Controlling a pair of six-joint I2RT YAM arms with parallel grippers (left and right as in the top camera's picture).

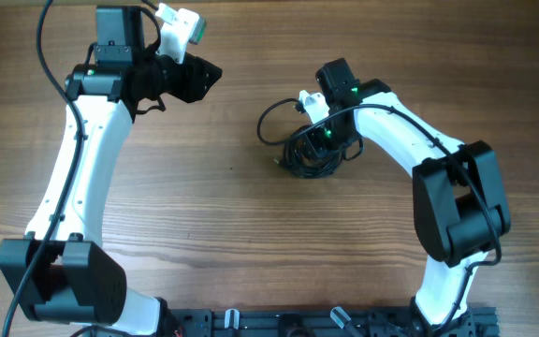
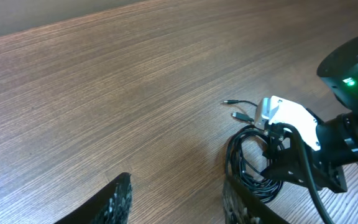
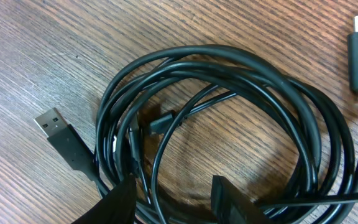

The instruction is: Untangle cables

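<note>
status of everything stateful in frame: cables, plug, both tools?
cables: coiled in one tangled bundle, not yet separated
USB plug: unplugged, sticking out beside the coil
left tool: open, empty, well away from the bundle
right tool: open, low over the bundle, a few strands between its fingers

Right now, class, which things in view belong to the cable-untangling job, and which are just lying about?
Belong to the job:
- coiled black cables
- their USB plug
- a small plug end
- right tool, open over the coil
- left tool, open, away from it

Just there:
- wooden table
- black rail by the arms' bases
</note>
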